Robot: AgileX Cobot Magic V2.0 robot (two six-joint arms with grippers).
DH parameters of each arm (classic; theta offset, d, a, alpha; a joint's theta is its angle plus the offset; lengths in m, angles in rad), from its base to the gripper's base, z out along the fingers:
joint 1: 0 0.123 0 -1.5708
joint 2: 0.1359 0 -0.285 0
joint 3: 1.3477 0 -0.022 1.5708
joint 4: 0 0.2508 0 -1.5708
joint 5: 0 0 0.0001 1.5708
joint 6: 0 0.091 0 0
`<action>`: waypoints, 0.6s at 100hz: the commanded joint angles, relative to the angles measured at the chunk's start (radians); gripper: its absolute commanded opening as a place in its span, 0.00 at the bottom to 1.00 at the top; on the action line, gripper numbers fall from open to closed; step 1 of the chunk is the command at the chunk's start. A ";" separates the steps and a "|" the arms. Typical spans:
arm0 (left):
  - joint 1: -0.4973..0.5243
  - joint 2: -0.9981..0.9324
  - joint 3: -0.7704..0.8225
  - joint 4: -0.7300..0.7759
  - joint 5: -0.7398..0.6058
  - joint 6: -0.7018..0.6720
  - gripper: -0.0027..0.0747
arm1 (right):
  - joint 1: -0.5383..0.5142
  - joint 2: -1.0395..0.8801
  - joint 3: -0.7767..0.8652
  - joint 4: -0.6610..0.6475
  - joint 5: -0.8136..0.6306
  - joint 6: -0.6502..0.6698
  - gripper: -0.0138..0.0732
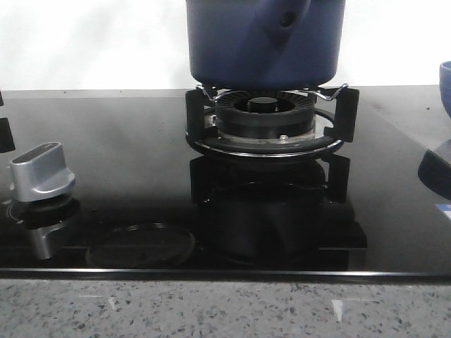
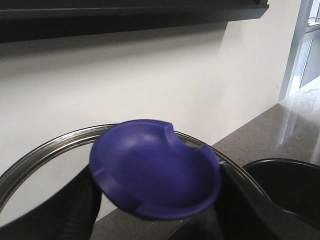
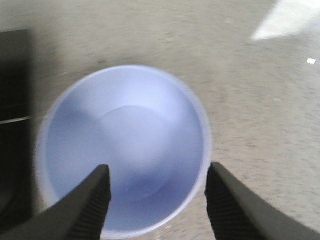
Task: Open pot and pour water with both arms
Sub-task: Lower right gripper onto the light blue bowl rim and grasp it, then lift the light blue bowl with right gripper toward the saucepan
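The dark blue pot point(image 1: 264, 39) stands on the burner grate point(image 1: 264, 116) at the back centre of the front view, its stubby handle with a hole point(image 1: 285, 17) facing me; its top is cut off by the frame. Neither gripper shows there. In the left wrist view my left gripper point(image 2: 157, 200) is shut on the blue knob point(image 2: 155, 167) of a glass lid with a steel rim point(image 2: 45, 145), held up in the air. In the right wrist view my right gripper point(image 3: 159, 172) is open over a light blue cup-like vessel point(image 3: 125, 145), one finger over its opening, the other outside its rim.
A silver stove knob point(image 1: 42, 172) sits at the left of the black glass hob point(image 1: 127, 141). A blue vessel point(image 1: 445, 88) shows at the right edge. A dark round container point(image 2: 285, 185) lies beside the held lid. The grey speckled counter point(image 1: 225, 306) runs along the front.
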 commanded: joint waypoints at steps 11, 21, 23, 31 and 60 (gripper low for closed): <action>0.003 -0.057 -0.035 -0.085 0.032 -0.010 0.43 | -0.110 0.068 -0.052 -0.007 -0.019 -0.044 0.60; 0.003 -0.057 -0.035 -0.085 0.032 -0.010 0.43 | -0.154 0.109 -0.052 0.064 -0.029 -0.070 0.60; 0.003 -0.057 -0.035 -0.085 0.032 -0.010 0.43 | -0.162 0.117 -0.052 0.074 -0.033 -0.072 0.60; 0.003 -0.057 -0.035 -0.085 0.032 -0.010 0.43 | -0.185 0.144 -0.052 0.098 -0.045 -0.080 0.60; 0.005 -0.057 -0.035 -0.085 0.032 -0.010 0.43 | -0.190 0.244 -0.052 0.177 -0.056 -0.123 0.60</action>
